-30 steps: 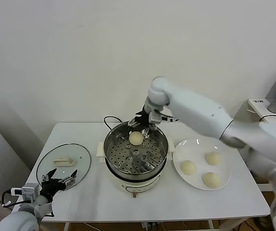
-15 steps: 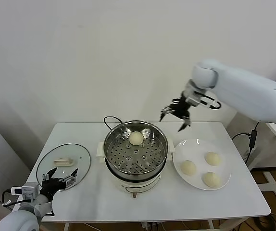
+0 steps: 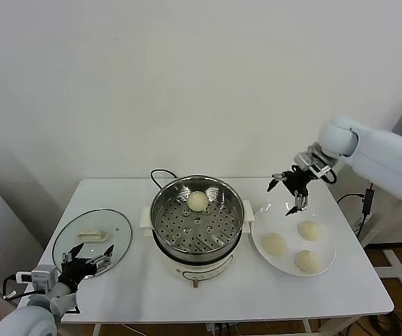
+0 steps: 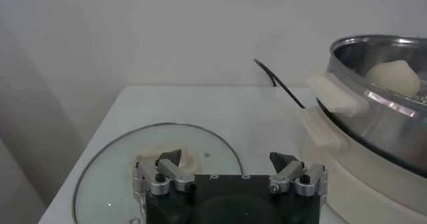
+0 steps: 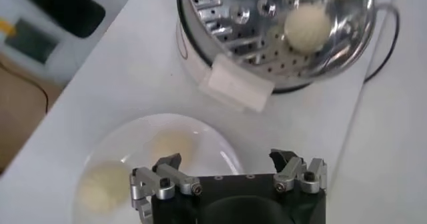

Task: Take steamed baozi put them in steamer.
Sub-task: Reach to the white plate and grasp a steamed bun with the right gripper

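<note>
At the lower left of the head view, the left gripper (image 3: 83, 260) waits released, over the edge of the glass lid (image 3: 92, 240). On the white plate (image 3: 326, 264), lower right, lie three baozi (image 3: 274, 243). In the centre, the steamer (image 3: 197, 222) holds one bun (image 3: 197, 201) on its far side. Farthest, the right gripper (image 3: 290, 189) hangs released and empty above the plate's far rim.

Legible text, labels, brands, numbers, signs: none. No readable marking on any item in the head view or either wrist view.
</note>
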